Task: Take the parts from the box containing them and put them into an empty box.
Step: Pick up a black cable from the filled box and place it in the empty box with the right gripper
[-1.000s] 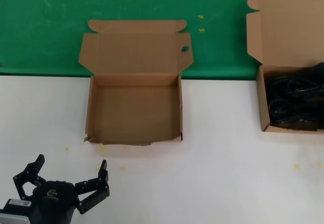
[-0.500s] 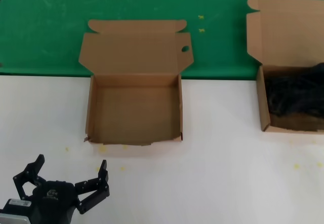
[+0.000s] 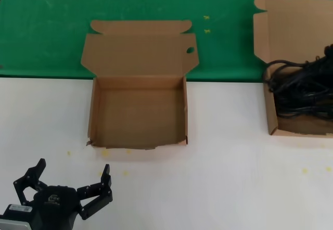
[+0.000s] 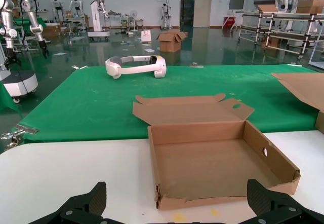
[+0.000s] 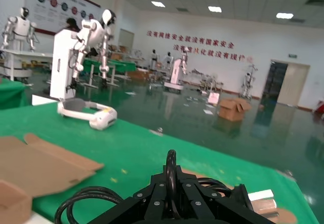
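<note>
right end effector pinching power cables | cables now risen above source box | left end effector spread, idle | transfer begun

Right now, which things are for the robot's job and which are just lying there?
For the job:
- black cables, lifted partly out of their box
- box with the plain lid
- empty box with the hole in its lid
- right gripper, holding the cables
- left gripper, open, waiting near the table's front

Just lying about:
- white headset on the green mat
</note>
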Robot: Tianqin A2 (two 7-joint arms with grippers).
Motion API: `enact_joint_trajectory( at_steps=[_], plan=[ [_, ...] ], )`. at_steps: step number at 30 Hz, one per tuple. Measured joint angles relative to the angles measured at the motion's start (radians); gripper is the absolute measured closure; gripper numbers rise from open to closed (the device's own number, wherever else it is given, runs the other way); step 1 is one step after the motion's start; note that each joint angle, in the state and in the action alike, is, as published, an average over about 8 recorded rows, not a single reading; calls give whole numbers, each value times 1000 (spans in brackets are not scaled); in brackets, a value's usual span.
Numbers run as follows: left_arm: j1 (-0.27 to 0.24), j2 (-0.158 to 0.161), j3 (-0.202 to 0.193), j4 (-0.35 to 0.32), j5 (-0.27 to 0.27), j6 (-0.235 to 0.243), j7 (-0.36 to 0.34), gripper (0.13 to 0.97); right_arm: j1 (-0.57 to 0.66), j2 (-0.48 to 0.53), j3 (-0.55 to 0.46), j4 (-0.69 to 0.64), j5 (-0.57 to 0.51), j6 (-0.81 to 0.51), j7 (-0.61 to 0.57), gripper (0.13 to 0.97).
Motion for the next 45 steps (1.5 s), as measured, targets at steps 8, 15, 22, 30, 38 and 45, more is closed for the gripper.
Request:
enact_joint_trajectory(
  at_steps=[8, 15, 22, 30, 38, 45],
  plan=[
    [0, 0, 0, 0, 0, 0, 0, 132, 20, -12, -80, 73, -41, 17, 45, 935],
    [0, 0, 0, 0, 0, 0, 0, 132, 85, -75, -166, 41, -77, 9, 40, 935],
    [0, 0, 0, 0, 0, 0, 0, 132, 155, -169, -227, -56, -97, -13, -16, 935],
    [0, 0, 0, 0, 0, 0, 0, 132, 227, -263, -255, -209, -98, -47, -88, 935],
    [0, 0, 0, 0, 0, 0, 0, 132, 299, -334, -246, -373, -88, -79, -184, 935],
    [0, 0, 0, 0, 0, 0, 0, 132, 363, -380, -244, -524, -62, -115, -270, 935]
  ],
)
